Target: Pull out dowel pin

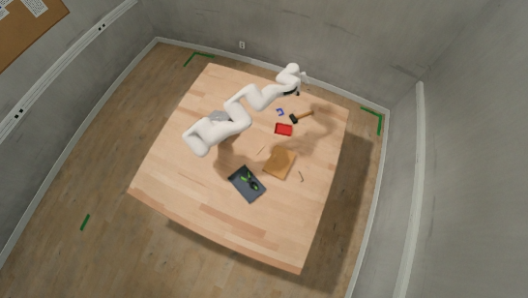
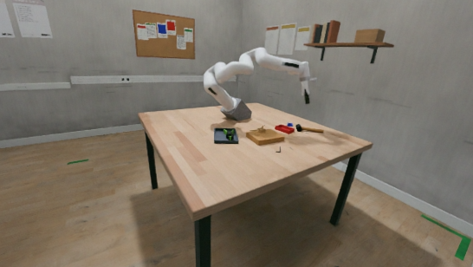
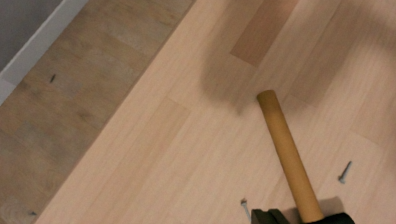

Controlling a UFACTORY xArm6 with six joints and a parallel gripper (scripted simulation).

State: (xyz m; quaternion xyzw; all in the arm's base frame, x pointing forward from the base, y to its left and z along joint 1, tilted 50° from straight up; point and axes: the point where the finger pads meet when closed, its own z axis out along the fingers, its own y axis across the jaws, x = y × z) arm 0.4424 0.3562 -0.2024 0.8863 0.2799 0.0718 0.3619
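Note:
The bench board (image 1: 279,163) lies near the table's middle and also shows in the exterior view (image 2: 265,136). A small wooden piece (image 2: 261,130) sits at the board's far edge; it is too small to make out the block, pin or stop. A thin light stick (image 1: 261,150) lies on the table just left of the board. The green spring clamp (image 1: 249,180) lies in a dark tray (image 2: 224,135) beside the board. My gripper (image 2: 306,97) hangs high above the table's far side, over the hammer, fingers shut and holding nothing.
A hammer (image 1: 301,116) (image 3: 287,155) with a wooden handle lies below the gripper. A red box (image 1: 283,129) and a small blue piece (image 1: 282,113) lie near it. A small dark metal piece (image 1: 300,176) lies right of the board. Two screws (image 3: 344,171) lie by the hammer.

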